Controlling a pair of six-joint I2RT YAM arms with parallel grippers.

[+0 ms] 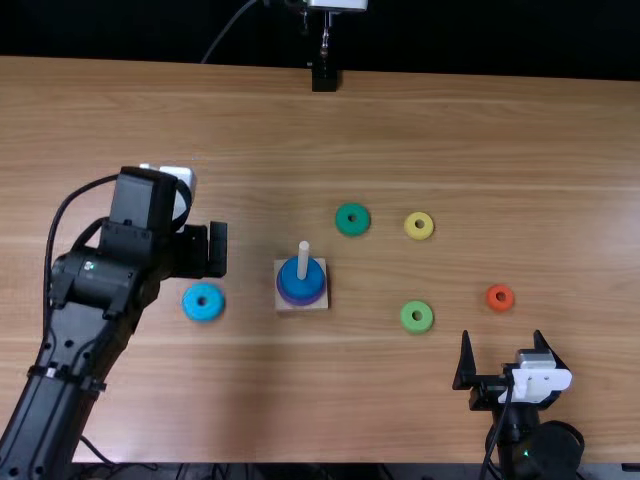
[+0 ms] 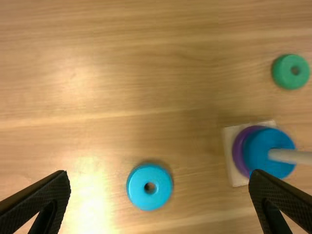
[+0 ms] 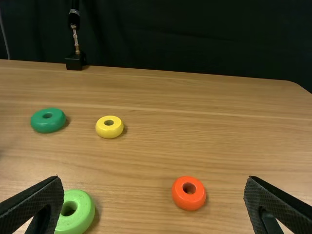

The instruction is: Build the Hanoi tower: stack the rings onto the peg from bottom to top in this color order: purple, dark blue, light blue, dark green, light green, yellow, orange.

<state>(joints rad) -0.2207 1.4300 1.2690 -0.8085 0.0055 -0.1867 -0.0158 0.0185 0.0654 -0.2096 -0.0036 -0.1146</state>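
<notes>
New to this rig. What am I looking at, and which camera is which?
Two black robot arms at a wooden table. Top view: fixed camera above the near edge. Each wrist view: camera on that arm, its fingers at the bottom edge.

A peg on a square base carries a purple ring under a dark blue ring. Loose on the table: light blue ring, dark green ring, light green ring, yellow ring, orange ring.

Left gripper and right gripper: open, empty.
</notes>
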